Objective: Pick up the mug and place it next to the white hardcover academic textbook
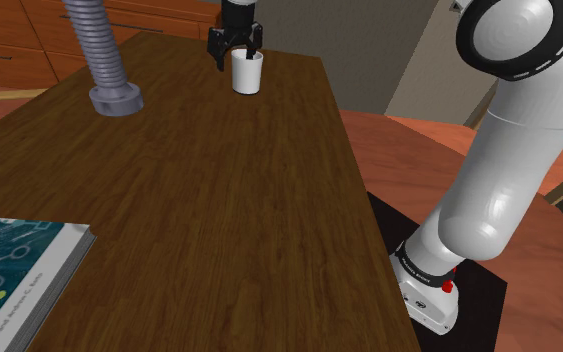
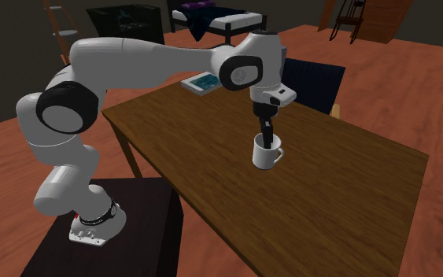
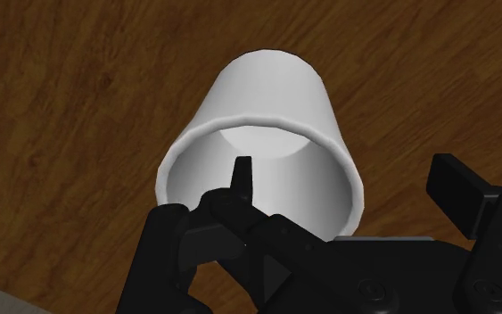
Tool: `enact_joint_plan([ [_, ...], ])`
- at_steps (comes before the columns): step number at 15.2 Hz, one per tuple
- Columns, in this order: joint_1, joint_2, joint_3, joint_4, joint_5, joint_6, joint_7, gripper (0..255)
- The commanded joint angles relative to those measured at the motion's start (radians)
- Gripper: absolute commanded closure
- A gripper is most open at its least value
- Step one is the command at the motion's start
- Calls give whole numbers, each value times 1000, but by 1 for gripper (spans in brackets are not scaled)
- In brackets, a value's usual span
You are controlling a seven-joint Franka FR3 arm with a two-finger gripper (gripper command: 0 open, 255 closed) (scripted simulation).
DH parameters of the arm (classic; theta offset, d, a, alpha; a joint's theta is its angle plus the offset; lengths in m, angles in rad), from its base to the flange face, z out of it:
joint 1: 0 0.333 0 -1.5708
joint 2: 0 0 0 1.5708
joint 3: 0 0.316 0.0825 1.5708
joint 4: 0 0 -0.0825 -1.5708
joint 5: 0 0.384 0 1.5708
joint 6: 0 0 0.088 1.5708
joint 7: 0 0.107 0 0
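The white mug (image 1: 248,75) is seen standing upright on the dark wooden table (image 1: 199,200), near the far end in the shoulder view, and a grey ribbed hose (image 1: 104,55) is planted on the tabletop further toward that view's left. The gripper (image 3: 347,174) is held spread wide directly over the mug, with one finger (image 3: 240,178) set inside the rim and the other outside the wall, so the wall is bracketed but not clasped. A book (image 1: 9,280) with a teal patterned cover is laid flat at the table's near corner, at the shoulder view's lower left, well apart from the mug.
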Motion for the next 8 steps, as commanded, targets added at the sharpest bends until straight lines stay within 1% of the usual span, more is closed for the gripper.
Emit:
enact_joint_plan([
  [1, 0, -1, 0, -4, 0, 4, 0, 0],
  [6, 0, -1, 0, -4, 0, 3, 0, 0],
  [7, 0, -1, 0, -4, 0, 3, 0, 255],
  [8, 0, -1, 0, -4, 0, 3, 0, 255],
])
